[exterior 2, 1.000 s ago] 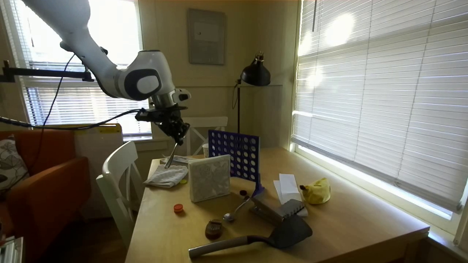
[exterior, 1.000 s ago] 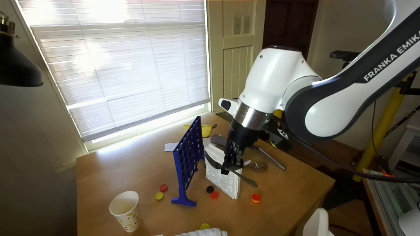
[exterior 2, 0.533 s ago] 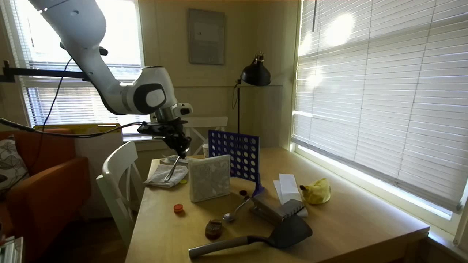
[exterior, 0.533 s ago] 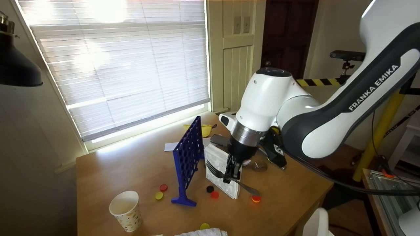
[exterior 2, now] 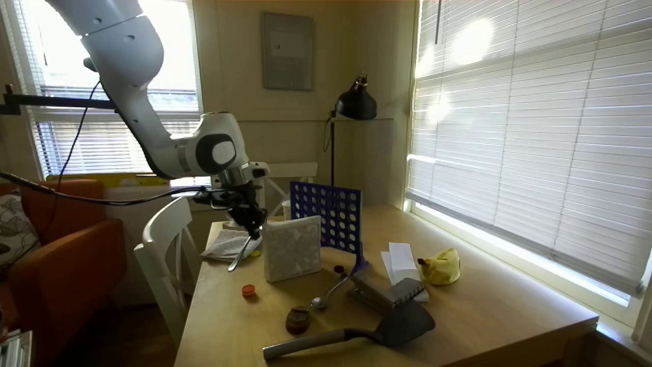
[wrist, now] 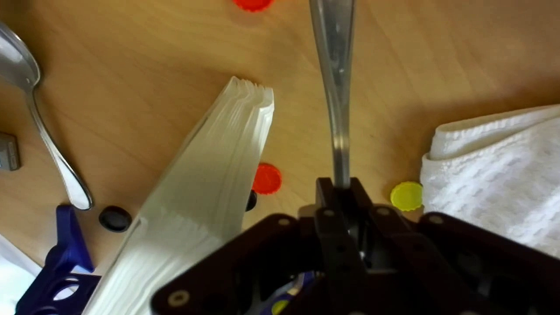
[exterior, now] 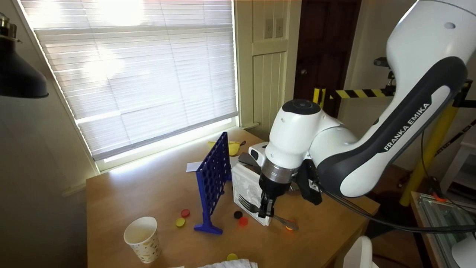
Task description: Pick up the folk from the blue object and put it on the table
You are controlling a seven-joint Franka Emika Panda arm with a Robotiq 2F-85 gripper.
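Gripper (wrist: 340, 183): jaws pinched together on the fork (wrist: 337, 87), around mid-length; in an exterior view tines stick out left, handle right. Fork is up over the table (exterior: 126, 197), off the blue panel (exterior: 213, 178), to its right, near side of the white block (exterior: 242, 187). Can't tell if touching block.

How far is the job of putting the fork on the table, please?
Done: the fork is off the blue panel; an exterior view shows a gap between them. In hand: the gripper is shut on the fork, apparently above the table. Left: probably lowering it all the way, then opening the jaws, which are closed.
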